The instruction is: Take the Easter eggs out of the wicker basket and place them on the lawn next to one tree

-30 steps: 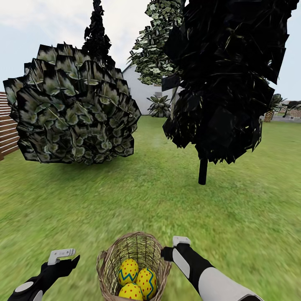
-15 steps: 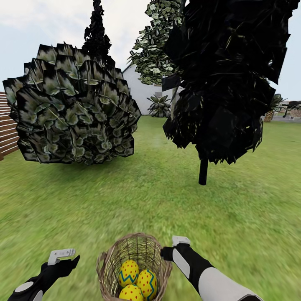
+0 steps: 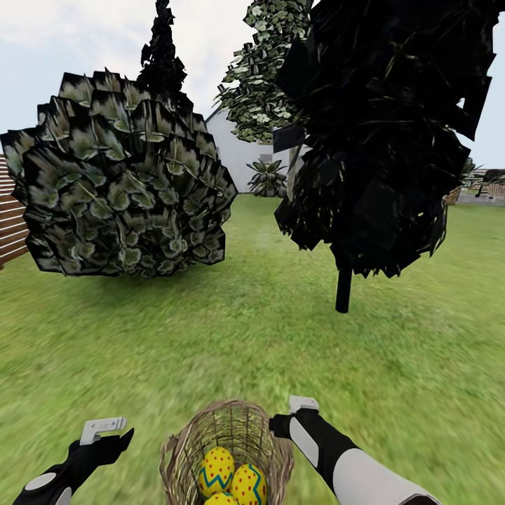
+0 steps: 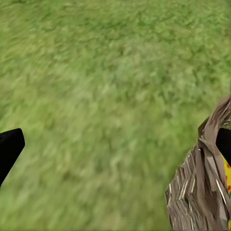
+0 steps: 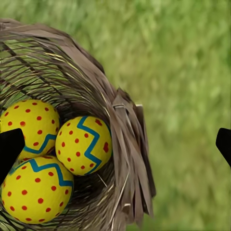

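Note:
The wicker basket point(image 3: 184, 436) stands on the lawn point(image 3: 245, 337) just in front of me, between my arms. Three yellow Easter eggs with red dots and blue zigzags lie in it: one point(image 5: 30, 126), a second point(image 5: 84, 144) and a third point(image 5: 36, 190). My right gripper point(image 5: 117, 144) is open, its fingertips spread wide over the basket's rim beside the eggs. My left gripper point(image 4: 117, 147) is open over grass on the basket's point(image 4: 197, 192) other side. Far behind, a tree point(image 3: 263, 63) with pale-speckled foliage rises beside a white house.
A dark tree with a thin black trunk point(image 3: 343, 289) stands ahead to the right. A big leafy bush point(image 3: 126, 182) fills the left, with a slatted wooden fence point(image 3: 10, 231) beyond it. Open grass runs between bush and dark tree.
The whole view has shifted: the basket sits lower in the picture and the bush and dark tree look slightly nearer. Both arms hold the same place in view.

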You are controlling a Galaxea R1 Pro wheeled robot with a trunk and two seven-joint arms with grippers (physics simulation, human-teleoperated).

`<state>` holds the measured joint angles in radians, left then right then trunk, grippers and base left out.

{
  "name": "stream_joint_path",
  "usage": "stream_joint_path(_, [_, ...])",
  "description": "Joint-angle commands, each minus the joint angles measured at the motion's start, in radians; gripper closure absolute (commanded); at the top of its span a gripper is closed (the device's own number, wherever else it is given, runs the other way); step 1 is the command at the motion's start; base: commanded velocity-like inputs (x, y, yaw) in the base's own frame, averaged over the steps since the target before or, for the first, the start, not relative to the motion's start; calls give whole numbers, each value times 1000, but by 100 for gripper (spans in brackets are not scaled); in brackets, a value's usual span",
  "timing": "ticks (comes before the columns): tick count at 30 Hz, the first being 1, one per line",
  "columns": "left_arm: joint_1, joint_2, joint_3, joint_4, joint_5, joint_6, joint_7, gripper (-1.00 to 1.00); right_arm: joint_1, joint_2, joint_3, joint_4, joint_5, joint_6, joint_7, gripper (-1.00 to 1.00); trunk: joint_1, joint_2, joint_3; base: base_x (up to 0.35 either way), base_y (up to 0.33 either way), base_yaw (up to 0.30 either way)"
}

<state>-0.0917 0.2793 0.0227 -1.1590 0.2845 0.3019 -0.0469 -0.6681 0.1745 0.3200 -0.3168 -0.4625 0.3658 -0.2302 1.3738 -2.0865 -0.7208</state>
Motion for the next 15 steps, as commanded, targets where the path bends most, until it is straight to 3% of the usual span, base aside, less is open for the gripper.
stream_joint_path(1, [0, 0, 2, -1, 7, 6, -4, -100, -1, 0, 5, -1, -7, 4, -8, -100, 0, 0, -1, 72, 28, 0])
stream_joint_path(15, [0, -1, 2, -4, 9, -18, -4, -100, -1, 0, 5, 1, -7, 4, -8, -100, 0, 0, -1, 13, 5, 0])
